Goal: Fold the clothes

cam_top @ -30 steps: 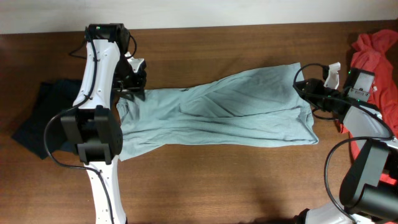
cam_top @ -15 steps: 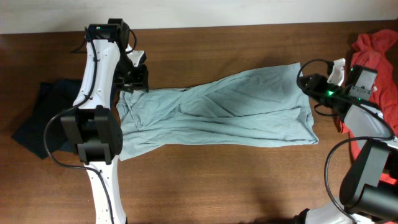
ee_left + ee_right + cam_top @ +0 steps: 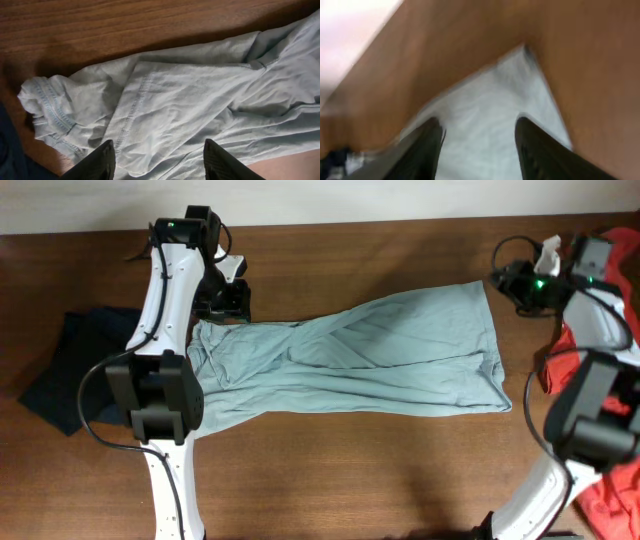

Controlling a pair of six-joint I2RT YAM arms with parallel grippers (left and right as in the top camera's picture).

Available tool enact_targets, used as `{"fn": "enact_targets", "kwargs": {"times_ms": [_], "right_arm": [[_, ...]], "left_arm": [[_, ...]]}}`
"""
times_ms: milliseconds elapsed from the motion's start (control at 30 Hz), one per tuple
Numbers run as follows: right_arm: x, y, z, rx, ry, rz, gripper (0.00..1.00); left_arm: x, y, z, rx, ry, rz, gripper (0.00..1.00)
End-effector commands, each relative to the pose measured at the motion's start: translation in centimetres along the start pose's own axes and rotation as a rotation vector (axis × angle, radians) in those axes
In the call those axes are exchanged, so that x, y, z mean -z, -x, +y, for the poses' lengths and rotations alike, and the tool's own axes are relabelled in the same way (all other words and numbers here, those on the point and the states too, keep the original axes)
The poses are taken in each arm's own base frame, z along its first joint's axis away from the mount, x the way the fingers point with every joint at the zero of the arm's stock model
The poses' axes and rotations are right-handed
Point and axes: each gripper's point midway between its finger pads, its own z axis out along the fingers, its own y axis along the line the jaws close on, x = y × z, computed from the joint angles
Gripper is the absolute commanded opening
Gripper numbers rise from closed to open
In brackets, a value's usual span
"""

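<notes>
A pale grey-blue T-shirt (image 3: pixel 360 365) lies stretched, rumpled, across the wooden surface (image 3: pixel 350 470). The left end effector (image 3: pixel 159 157) hovers over its bunched end, fingers apart and empty. The right end effector (image 3: pixel 477 132), likewise apart and empty, hangs just beside the opposite corner.

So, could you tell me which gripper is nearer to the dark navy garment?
Left. The left gripper hangs at the T-shirt end beside the dark navy garment; the right gripper is at the shirt's opposite end, across the table.
</notes>
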Motion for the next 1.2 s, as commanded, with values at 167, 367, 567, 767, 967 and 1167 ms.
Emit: {"fn": "enact_targets", "kwargs": {"times_ms": [167, 367, 567, 767, 967, 1167], "right_arm": [[-4.5, 0.8, -1.8, 0.082, -0.013, 0.034, 0.7], [-6.8, 0.3, -3.3, 0.143, -0.073, 0.029, 0.73], [-9.0, -0.6, -3.0, 0.172, -0.082, 0.036, 0.66], [-10.2, -1.4, -4.5, 0.185, -0.199, 0.043, 0.53], [-10.1, -1.5, -4.9, 0.18, -0.212, 0.048, 0.3], [-9.0, -1.3, -4.8, 0.168, -0.221, 0.054, 0.12]], "left_arm": [[1.6, 0.4, -0.3, -0.01, -0.01, -0.044, 0.56], [1.6, 0.4, -0.4, -0.011, -0.011, -0.043, 0.56], [1.5, 0.3, -0.9, -0.02, -0.011, -0.038, 0.56], [1.4, 0.0, -1.6, -0.032, -0.013, -0.023, 0.56], [1.2, -0.3, -2.2, -0.044, -0.015, -0.01, 0.56], [1.2, -0.4, -2.3, -0.044, -0.015, -0.005, 0.56]]}}
